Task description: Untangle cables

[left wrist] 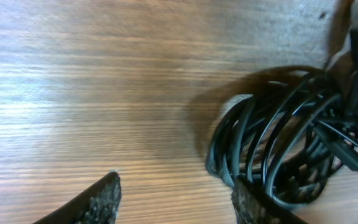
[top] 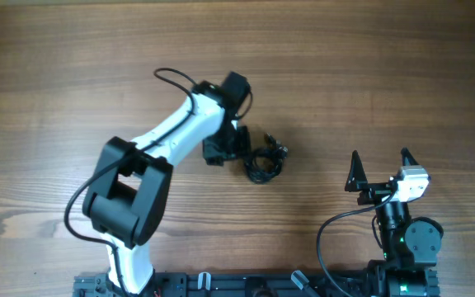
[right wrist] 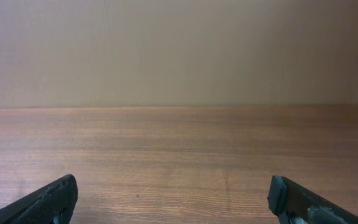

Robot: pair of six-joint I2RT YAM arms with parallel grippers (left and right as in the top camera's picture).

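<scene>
Left pincer point(left wrist: 178, 186) partly open, empty, one fingertip point(left wrist: 250, 202) at the edge of the cables point(left wrist: 278, 143); right pincer point(right wrist: 173, 186) wide open, empty.

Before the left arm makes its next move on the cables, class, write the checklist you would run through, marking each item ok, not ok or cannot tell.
1. Cables in view, bunched in one clump on the table: ok.
2. Left gripper brought up to the clump: ok, one jaw sits at its edge.
3. A strand between its jaws: not ok, only bare wood shows there.
4. Right gripper open and holding nothing: ok.
5. Right gripper close enough to help: not ok, it stands well apart from the clump, and its wrist view shows no cable.
6. Free plug ends located: cannot tell, the clump is too dense.
</scene>
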